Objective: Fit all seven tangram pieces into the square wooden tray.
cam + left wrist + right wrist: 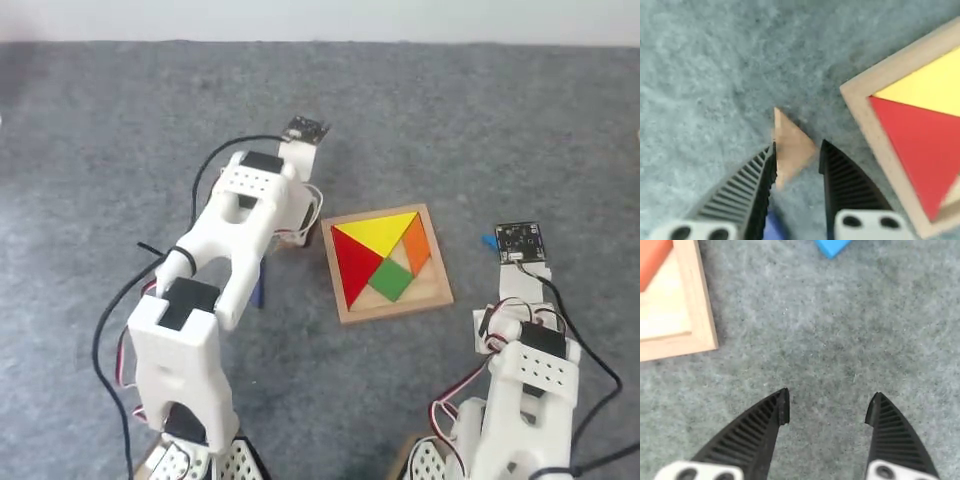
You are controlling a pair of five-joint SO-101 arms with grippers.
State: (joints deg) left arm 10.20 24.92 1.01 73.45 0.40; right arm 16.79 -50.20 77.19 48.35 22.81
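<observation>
The high view looks down from above and behind the 2 arm bases. It faces out over the counter and stands far enough back to hold both arms and the whole tray.

The left wrist view rides on the left arm. It sights along the left end effector at the counter from close by. With the high view it shares the tray corner where the red piece meets the yellow piece.

The right wrist view rides on the right arm. It looks down past the right end effector, equally close. With the high view it shares another tray corner and the blue piece.
</observation>
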